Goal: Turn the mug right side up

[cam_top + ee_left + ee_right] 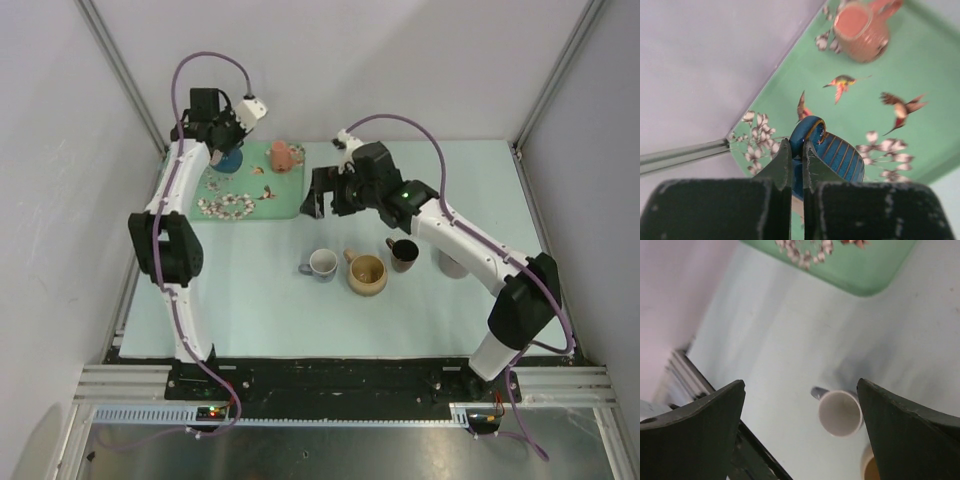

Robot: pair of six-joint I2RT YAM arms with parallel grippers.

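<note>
A blue ribbed mug [842, 156] is held tilted above the green flowered tray [922, 55] at the back left. My left gripper [796, 149] is shut on the mug's handle loop [807, 129]. In the top view the left gripper [222, 142] is over the blue mug [230, 161]. A pink mug [283, 155] stands on the tray to the right, seemingly bottom up, and it also shows in the left wrist view [860, 27]. My right gripper [327, 203] is open and empty above the table, with a white mug [840, 412] below it between its fingers [801, 385].
On the table stand an upright white mug [322, 263], a tan mug [367, 273] and a dark brown mug [403, 254]. A grey object [452, 263] is partly hidden behind the right arm. The tray's edge [865, 277] shows in the right wrist view.
</note>
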